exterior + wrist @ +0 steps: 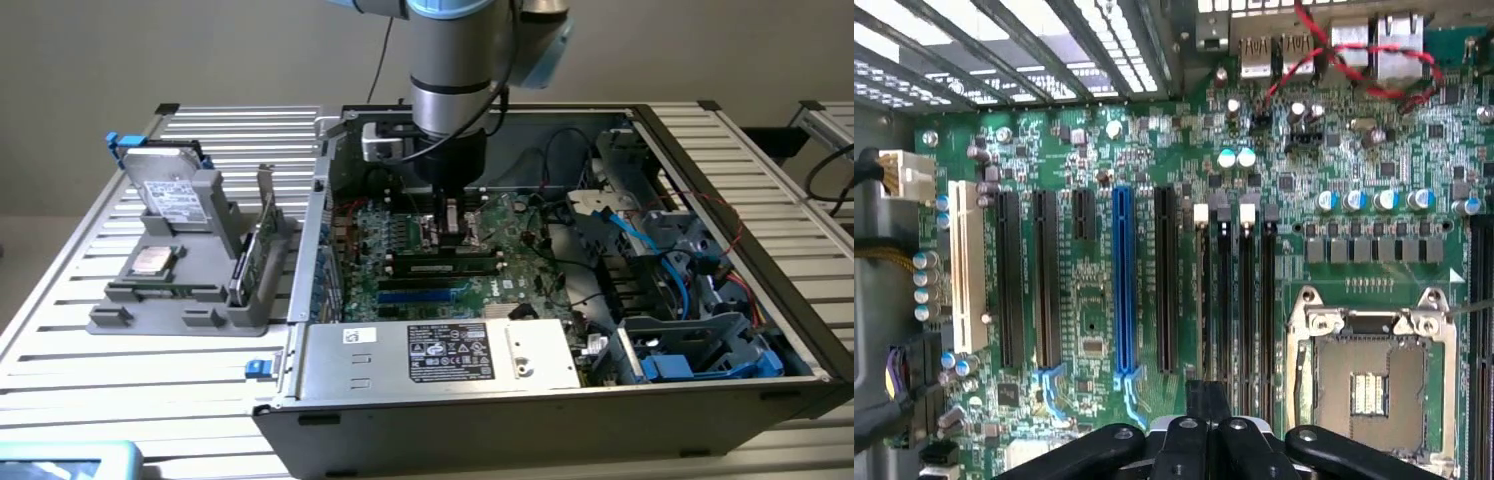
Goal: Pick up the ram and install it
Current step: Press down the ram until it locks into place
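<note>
- Wrist view: gripper (1206,425) sat nearest, black fingers (1206,400) fully closed together, nothing visibly held.
- Just ahead of the fingertips, motherboard (1354,170) with four dark memory slots (1234,300); blue slot (1122,280) and bare CPU socket (1369,375) flanked them.
- Exterior view: gripper (451,228) stood low inside the open computer case (561,415).
- The ram (441,266) stood on edge across the board just below the gripper, seemingly seated in a slot.
- Grey parts tray (160,315) well away, outside the case.
</note>
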`<state>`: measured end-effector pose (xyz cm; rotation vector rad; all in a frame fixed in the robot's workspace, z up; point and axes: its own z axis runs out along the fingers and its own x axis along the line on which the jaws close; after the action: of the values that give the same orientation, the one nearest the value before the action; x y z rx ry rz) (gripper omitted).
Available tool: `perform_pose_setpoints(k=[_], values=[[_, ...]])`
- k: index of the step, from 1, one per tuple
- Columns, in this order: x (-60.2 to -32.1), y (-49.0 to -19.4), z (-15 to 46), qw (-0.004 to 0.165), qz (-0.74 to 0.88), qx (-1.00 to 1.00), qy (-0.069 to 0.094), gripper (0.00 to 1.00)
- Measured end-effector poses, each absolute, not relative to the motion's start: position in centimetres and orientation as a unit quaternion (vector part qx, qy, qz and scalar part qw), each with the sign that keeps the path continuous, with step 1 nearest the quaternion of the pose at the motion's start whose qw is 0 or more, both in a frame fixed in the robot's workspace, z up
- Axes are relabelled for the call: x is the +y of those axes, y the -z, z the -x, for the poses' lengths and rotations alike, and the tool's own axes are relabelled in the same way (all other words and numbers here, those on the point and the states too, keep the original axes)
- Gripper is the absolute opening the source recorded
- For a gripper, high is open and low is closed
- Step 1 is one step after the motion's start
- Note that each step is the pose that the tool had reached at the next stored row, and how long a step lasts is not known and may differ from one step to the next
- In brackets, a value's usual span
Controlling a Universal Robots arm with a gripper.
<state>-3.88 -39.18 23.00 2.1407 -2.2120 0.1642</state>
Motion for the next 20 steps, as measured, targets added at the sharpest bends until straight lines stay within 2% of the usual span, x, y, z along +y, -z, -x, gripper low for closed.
perform_pose_setpoints(k=[20], values=[[-39.15, -22.79, 4.85, 0.034, -0.694, -0.717, -0.049, 0.11]])
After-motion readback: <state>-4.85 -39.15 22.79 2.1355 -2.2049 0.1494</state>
